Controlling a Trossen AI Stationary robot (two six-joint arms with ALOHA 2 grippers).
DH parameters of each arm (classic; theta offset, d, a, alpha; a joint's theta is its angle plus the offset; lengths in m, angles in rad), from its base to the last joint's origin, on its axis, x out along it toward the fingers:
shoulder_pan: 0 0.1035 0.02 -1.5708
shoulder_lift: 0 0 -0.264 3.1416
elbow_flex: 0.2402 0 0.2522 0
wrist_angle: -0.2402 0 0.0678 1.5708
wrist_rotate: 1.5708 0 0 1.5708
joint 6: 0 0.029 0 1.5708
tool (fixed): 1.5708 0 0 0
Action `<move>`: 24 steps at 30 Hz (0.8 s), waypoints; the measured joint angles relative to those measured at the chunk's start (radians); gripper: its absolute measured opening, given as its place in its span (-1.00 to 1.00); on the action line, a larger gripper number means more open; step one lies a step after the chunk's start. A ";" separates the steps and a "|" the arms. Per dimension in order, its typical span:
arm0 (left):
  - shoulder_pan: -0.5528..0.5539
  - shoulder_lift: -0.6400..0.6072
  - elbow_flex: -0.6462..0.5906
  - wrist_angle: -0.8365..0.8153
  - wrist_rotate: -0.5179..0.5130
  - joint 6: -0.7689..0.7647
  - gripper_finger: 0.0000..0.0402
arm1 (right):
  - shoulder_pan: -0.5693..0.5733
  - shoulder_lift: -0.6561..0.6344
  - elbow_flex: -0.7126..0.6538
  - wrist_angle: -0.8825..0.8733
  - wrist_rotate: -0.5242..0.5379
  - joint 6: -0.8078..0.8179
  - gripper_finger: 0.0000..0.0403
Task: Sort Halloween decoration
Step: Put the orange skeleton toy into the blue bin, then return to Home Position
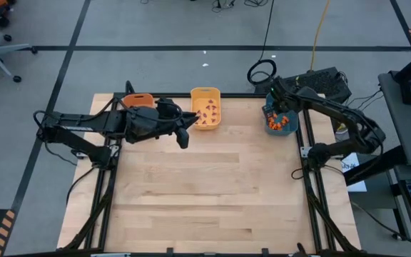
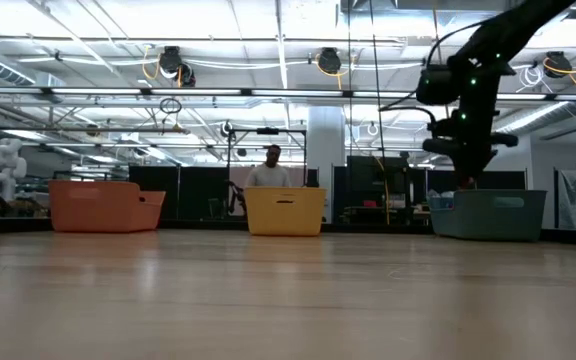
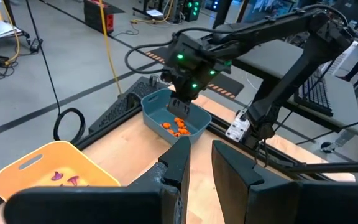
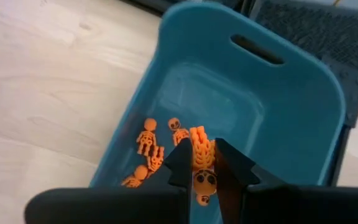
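Right gripper [image 4: 201,163] over the teal bin [image 4: 291,124]
You are seeing it pinching 1 orange skeleton trinket [image 4: 201,158]; left gripper [image 3: 204,165] is waiting nearly closed, empty, beside the yellow bin [image 1: 205,96].

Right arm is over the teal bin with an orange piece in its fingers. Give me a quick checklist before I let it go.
1. Piece held: ok. The right gripper is shut on an orange skeleton trinket.
2. Gripper over the bin: ok. It hangs above the inside of the teal bin, within its walls.
3. Colour match: ok. The trinkets already in this bin are all orange.
4. Left gripper clear: ok. It waits near the yellow bin, apart from the right arm.
5. Yellow bin contents: cannot tell fully; purple pieces show, the rest is unclear.
6. Height above the bin floor: cannot tell.
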 joint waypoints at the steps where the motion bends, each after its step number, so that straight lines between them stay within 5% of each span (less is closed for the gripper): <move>1: 0.000 0.000 0.000 0.000 0.001 0.000 -0.67 | -0.010 0.009 0.000 0.000 -0.006 0.001 -0.87; 11: 0.005 0.000 -0.004 0.003 0.004 0.020 -0.67 | -0.065 0.067 0.000 0.000 -0.082 0.002 -0.79; 24: 0.014 0.000 -0.016 -0.001 0.038 0.133 -0.67 | -0.052 -0.070 0.048 -0.136 -0.094 0.066 -0.10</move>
